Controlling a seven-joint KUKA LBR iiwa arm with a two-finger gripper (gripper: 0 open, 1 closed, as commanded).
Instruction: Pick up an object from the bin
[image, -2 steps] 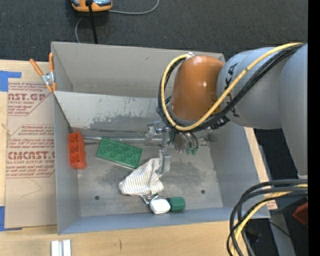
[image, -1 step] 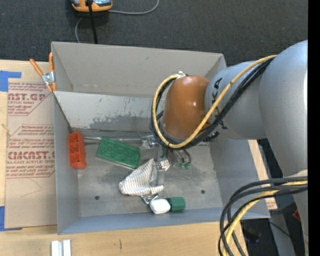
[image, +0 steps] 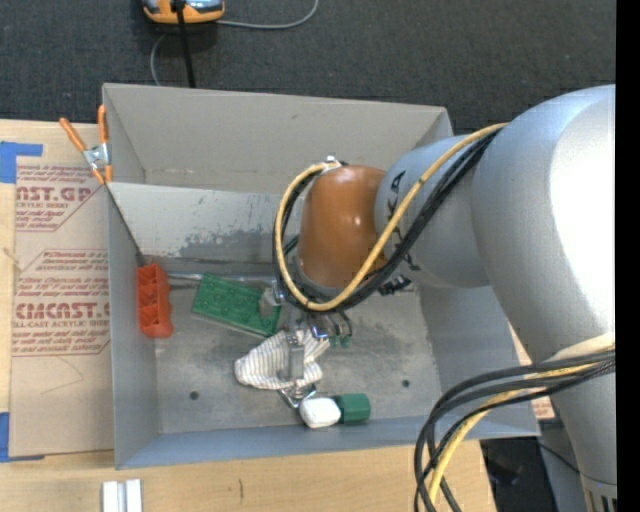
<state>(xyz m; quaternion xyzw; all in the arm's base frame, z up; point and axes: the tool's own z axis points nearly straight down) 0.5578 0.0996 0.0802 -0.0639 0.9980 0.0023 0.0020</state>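
We cannot tell from this view whether the gripper (image: 296, 372) is open or closed, because its tip stands low in the lower middle of the frame, right against a crumpled white and grey cloth (image: 268, 368), and its own metal hides the gap. That cloth is the thing we take to be the target. It lies on the floor of the bin (image: 400, 335) a little below centre, and the gripper sits over its right-hand part. Just below the cloth, near the bin's lower wall, 2 small things lie touching each other: a white rounded piece (image: 320, 412) and a green piece (image: 355, 406). Up and to the left lies a flat green block (image: 230, 304), close to the cloth but seemingly apart from it. Further left, by the left wall, stands an orange block (image: 153, 299), well apart from the rest. The orange wrist cover (image: 335, 235) and its looping cables hang over the bin's centre. To do this step well, we judge the grip should close on a raised fold of the cloth, not a flat edge, since soft fabric slips easily. We would then lift straight up, so the cloth drags neither the 2 small pieces below nor the green block.
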